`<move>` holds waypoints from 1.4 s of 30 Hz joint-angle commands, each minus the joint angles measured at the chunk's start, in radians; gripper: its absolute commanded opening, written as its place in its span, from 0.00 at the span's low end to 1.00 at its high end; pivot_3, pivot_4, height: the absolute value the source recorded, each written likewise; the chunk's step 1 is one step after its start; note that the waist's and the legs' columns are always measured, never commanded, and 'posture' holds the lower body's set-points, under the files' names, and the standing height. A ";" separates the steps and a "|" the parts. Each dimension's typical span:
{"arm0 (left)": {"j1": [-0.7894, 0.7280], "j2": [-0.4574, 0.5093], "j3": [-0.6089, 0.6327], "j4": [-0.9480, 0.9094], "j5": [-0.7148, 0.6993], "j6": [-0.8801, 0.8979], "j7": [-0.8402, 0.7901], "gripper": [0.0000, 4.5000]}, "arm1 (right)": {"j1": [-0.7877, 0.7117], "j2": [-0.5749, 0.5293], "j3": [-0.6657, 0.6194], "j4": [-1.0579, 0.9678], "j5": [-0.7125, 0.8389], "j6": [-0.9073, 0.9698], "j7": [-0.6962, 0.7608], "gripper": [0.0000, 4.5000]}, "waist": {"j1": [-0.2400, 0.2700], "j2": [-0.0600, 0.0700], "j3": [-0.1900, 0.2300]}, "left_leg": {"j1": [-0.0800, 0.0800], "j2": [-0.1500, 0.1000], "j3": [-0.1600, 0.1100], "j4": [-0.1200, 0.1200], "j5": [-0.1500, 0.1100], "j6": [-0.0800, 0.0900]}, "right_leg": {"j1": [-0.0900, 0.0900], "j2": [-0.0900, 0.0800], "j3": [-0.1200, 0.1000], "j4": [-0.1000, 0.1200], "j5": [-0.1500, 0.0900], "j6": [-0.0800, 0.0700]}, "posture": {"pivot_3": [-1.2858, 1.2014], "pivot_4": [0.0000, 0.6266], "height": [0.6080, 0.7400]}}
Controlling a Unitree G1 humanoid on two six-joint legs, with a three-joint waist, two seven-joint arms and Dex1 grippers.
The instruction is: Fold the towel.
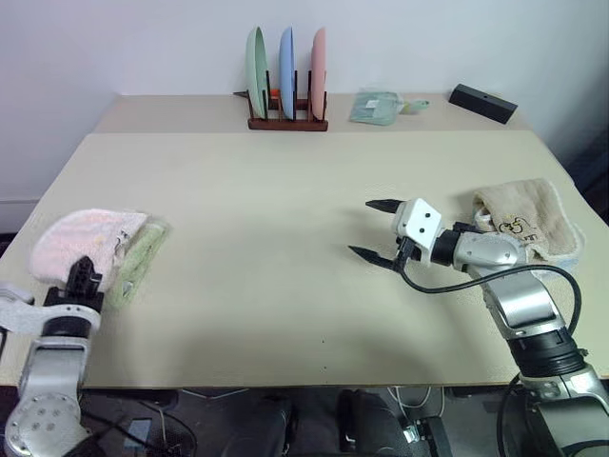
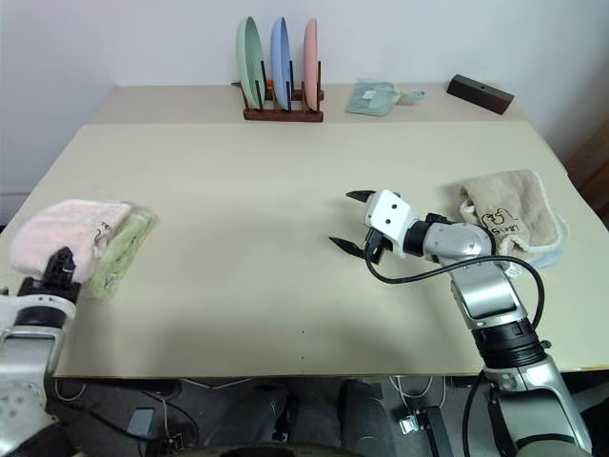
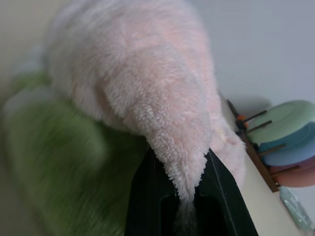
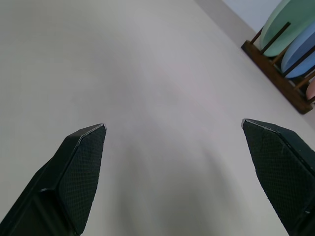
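The pink towel [image 1: 84, 240] lies bunched at about nine o'clock on the table [image 1: 285, 219], resting on a light green towel [image 1: 141, 257] just beside the left edge. The left gripper [image 1: 84, 271] is clenched on a fold of the pink terry, which the left wrist view shows pinched between its black fingers [image 3: 224, 196]. The right gripper [image 1: 378, 229] hangs over bare tabletop toward three o'clock, jaws spread wide and holding nothing.

The towel looks folded and placed, so the step in hand seems to be letting go. To do it well, the jaws should open fully before the arm backs away, since looped pile snags on the textured finger pads and could drag the bundle open or off the edge. Whether the fold beneath is tidy I cannot tell from here; the pile is rounded and lumpy.

The pink cloth is thick, fluffy and soft; the green is similar and flatter. A beige towel [image 1: 533, 219] with dark print lies at three o'clock, and smooth plates [image 1: 285, 71] stand in a wooden rack at twelve.
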 commanded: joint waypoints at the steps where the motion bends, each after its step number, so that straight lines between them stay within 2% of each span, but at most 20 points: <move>1: 0.027 0.017 -0.041 -0.063 -0.049 -0.008 -0.024 0.32 | -0.011 0.006 -0.011 -0.004 0.002 -0.026 0.004 1.00 | 0.000 0.000 0.000 | 0.000 0.000 0.000 0.000 0.000 0.000 | 0.000 0.000 0.000 0.000 0.000 0.000 | 0.52 0.24 1.00; 7: 0.082 0.066 -0.068 -0.065 -0.102 0.008 -0.025 0.99 | -0.017 0.009 -0.010 0.006 -0.002 -0.034 0.002 1.00 | -0.013 0.000 0.000 | 0.000 0.000 0.000 -0.001 0.000 0.000 | -0.001 0.000 0.000 0.000 0.000 0.000 | 0.52 0.24 1.00; 15: 0.352 0.228 -0.276 -0.294 -0.027 0.119 -0.242 0.99 | -0.012 -0.013 -0.035 0.020 0.002 -0.036 0.006 1.00 | -0.009 0.001 0.001 | 0.000 0.000 0.001 -0.002 0.000 0.000 | -0.001 0.000 0.001 0.000 0.000 -0.001 | 0.52 0.24 1.00; 20: 0.284 0.322 -0.431 -0.394 0.087 0.115 -0.266 0.99 | 0.005 -0.025 -0.037 0.031 -0.002 -0.050 0.015 1.00 | -0.012 0.002 0.001 | 0.000 0.000 0.001 -0.002 -0.001 0.001 | 0.000 0.000 0.001 -0.001 0.000 -0.001 | 0.52 0.24 1.00; 24: 0.025 0.458 -0.702 -0.317 0.481 0.034 -0.286 0.99 | 0.020 -0.013 -0.072 0.027 0.005 -0.021 -0.033 1.00 | -0.009 0.003 0.001 | 0.000 0.000 0.001 -0.003 0.000 0.000 | -0.001 0.000 0.001 0.000 0.000 -0.001 | 0.52 0.24 1.00; 27: -0.126 0.504 -0.863 -0.179 0.736 -0.072 -0.303 0.99 | 0.020 0.006 -0.138 0.062 0.061 0.018 -0.067 1.00 | -0.014 0.005 0.001 | 0.000 0.000 0.001 -0.003 0.000 0.000 | 0.000 0.000 0.001 -0.001 0.000 -0.001 | 0.52 0.24 1.00; 29: -0.221 0.464 -0.876 -0.055 0.776 -0.143 -0.334 0.99 | 0.053 0.007 -0.169 0.063 0.111 0.073 -0.054 1.00 | -0.014 0.005 0.001 | 0.000 0.000 0.001 -0.005 0.000 0.000 | -0.002 0.001 0.001 -0.002 0.000 -0.001 | 0.52 0.24 1.00; 33: -0.309 0.416 -0.916 0.078 0.842 -0.212 -0.413 0.99 | 0.108 -0.004 -0.204 0.060 0.162 0.121 -0.020 1.00 | -0.014 0.005 0.001 | 0.000 0.001 0.000 -0.008 0.000 0.000 | -0.003 0.001 0.000 -0.004 0.000 -0.001 | 0.52 0.24 1.00; 38: -0.341 0.376 -0.930 0.168 0.892 -0.268 -0.486 0.99 | 0.149 -0.004 -0.222 0.047 0.186 0.148 -0.026 1.00 | -0.014 0.005 0.001 | 0.000 0.001 0.001 -0.008 0.000 0.001 | -0.002 0.001 0.000 -0.006 0.000 0.000 | 0.52 0.24 1.00; 42: -0.349 0.333 -0.920 0.172 0.896 -0.258 -0.501 0.99 | 0.177 -0.007 -0.230 0.035 0.186 0.156 -0.024 1.00 | -0.012 0.005 0.001 | -0.001 0.001 0.001 -0.007 0.000 0.001 | -0.002 0.000 0.000 -0.006 0.000 0.000 | 0.52 0.24 1.00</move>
